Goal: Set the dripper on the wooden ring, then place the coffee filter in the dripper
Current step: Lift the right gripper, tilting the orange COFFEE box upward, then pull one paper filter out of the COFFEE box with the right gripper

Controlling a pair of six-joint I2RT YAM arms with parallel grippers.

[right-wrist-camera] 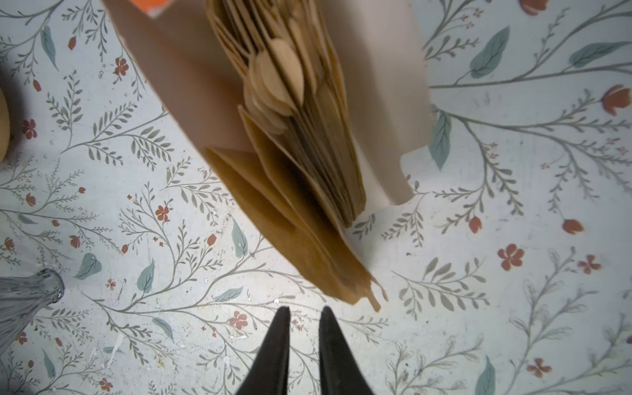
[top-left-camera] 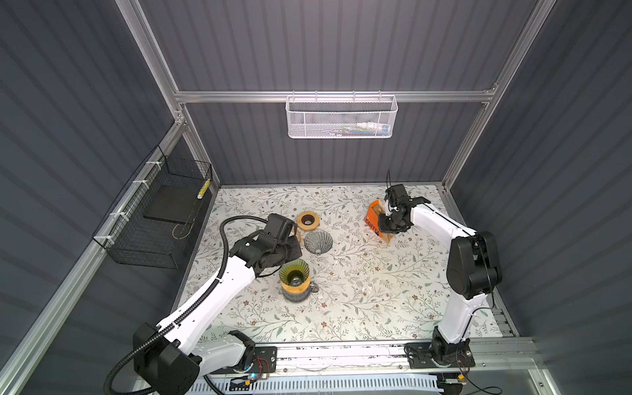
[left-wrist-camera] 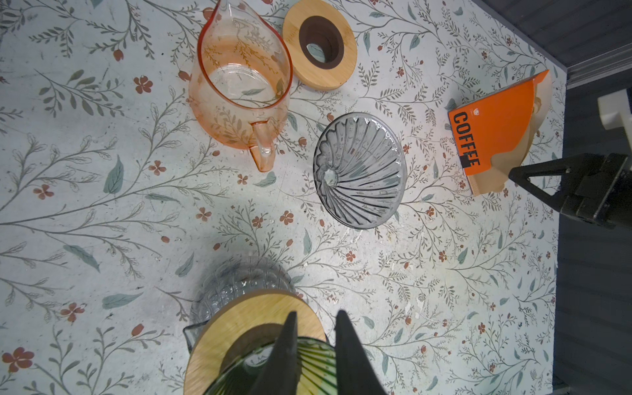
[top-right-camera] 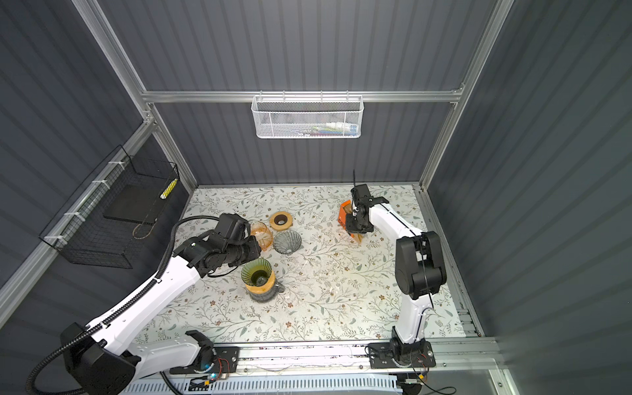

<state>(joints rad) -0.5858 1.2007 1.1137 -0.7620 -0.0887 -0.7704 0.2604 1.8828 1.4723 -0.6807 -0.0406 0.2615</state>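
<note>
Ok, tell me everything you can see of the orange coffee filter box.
The box is orange card, cream inside, printed COFFEE in black, wedge-shaped and open along one side. It stands on the table toward the back right, holding a fanned stack of brown paper filters whose corner pokes out. The right fingers sit just short of that corner, slightly apart, touching nothing.

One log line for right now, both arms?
left gripper: astride green dripper rim, grip unclear | right gripper: narrowly open, empty, at filter stack | green dripper: no filter
</note>
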